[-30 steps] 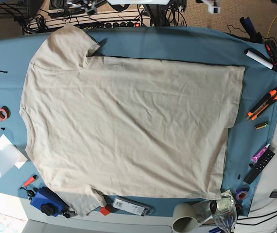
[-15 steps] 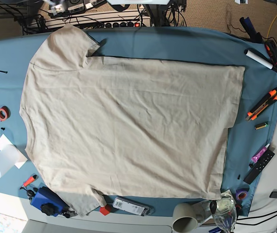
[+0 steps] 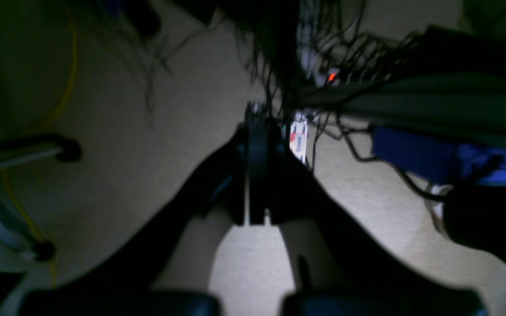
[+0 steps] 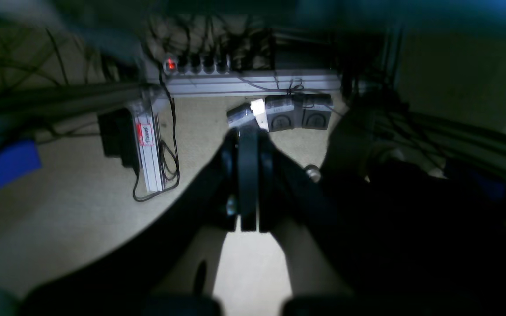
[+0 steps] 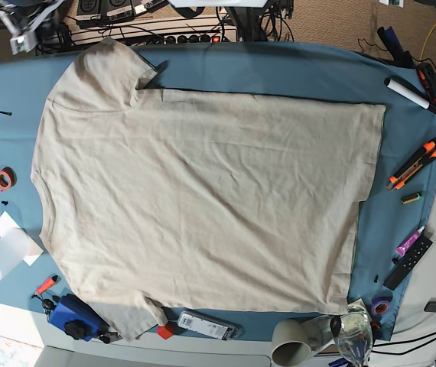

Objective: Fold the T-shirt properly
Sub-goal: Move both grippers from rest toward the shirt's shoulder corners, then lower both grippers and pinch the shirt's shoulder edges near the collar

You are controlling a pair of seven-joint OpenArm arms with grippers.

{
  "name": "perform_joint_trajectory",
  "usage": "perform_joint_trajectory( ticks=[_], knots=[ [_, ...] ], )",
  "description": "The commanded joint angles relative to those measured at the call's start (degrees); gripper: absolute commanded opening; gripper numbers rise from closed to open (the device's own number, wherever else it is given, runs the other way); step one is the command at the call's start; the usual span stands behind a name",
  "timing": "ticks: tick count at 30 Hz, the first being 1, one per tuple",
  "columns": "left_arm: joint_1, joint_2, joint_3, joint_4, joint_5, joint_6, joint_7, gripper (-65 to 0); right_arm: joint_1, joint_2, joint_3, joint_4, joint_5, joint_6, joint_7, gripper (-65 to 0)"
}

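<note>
The beige T-shirt (image 5: 203,199) lies spread flat on the teal table cloth (image 5: 279,69). Its collar end is at the left and its hem at the right. One sleeve (image 5: 107,65) points to the far edge, the other (image 5: 130,317) to the near edge. My right gripper (image 4: 248,140) is shut and empty over the floor, with cables and a power strip below it. In the base view it (image 5: 21,37) is past the table's far left corner. My left gripper (image 3: 256,131) is shut and empty, also over the floor; in the base view only a sliver (image 5: 390,2) shows at the top edge.
A red tape roll (image 5: 4,179), a plastic cup (image 5: 4,258) and a blue object (image 5: 73,316) lie left of the shirt. An orange cutter (image 5: 415,164), a white marker (image 5: 408,92) and a remote (image 5: 409,261) lie to the right. A mug (image 5: 293,342) and a glass (image 5: 353,332) stand at the near edge.
The right arm's gripper has swung left along the far edge to beyond the far left corner. The left arm's gripper has moved right and almost out of the base view. The T-shirt has not moved.
</note>
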Motion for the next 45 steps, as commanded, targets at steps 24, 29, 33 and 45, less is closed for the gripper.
perform_joint_trajectory(
  ticks=[24, 29, 33, 45],
  knots=[
    [-2.27, -3.15, -0.24, 21.53, -0.2, -0.17, 10.43, -65.0, 12.39, -3.52, 9.81, 4.98, -4.17, 3.5, -7.21, -54.7],
    [-2.36, -6.12, -0.24, 21.53, -0.2, -0.17, 10.45, -59.5, 12.41, -6.4, 9.84, 4.98, -3.04, 3.21, -11.28, -34.5],
    [-2.38, -6.4, -0.24, 21.53, -0.22, -0.17, 10.45, -39.0, 12.96, -9.68, 9.81, 4.96, 0.94, 3.76, -10.69, -34.5],
    [-2.43, -7.02, -0.22, 21.53, -0.24, -0.2, 10.43, -34.1, 19.89, -13.6, 9.81, -10.95, 13.31, 20.93, -11.47, -34.5]
  ],
)
